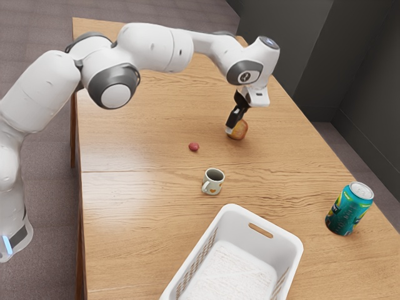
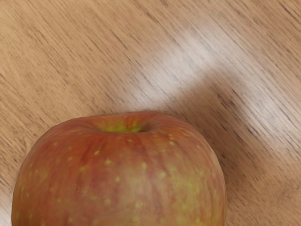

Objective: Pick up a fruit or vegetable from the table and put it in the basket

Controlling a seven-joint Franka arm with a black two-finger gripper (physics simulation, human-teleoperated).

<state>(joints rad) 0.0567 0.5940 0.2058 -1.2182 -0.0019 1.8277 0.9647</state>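
My black gripper (image 1: 233, 125) is low over the far part of the table, pointing down at a red-and-yellow apple (image 1: 240, 130). It overlaps the apple's left side in the exterior view, and part of the apple is hidden behind it. Large and close under my hand, the apple (image 2: 122, 174) shows its stem hollow in the wrist view. A small red fruit or vegetable (image 1: 194, 147) lies on the table (image 1: 137, 206), apart from the gripper. The white basket (image 1: 290, 244) stands near the exterior view's lower edge.
Between the small red thing and the basket stands a patterned mug (image 1: 213, 182). A teal can (image 1: 349, 209) is upright at the exterior view's right, near the table's edge. Dark walls rise beyond that edge.
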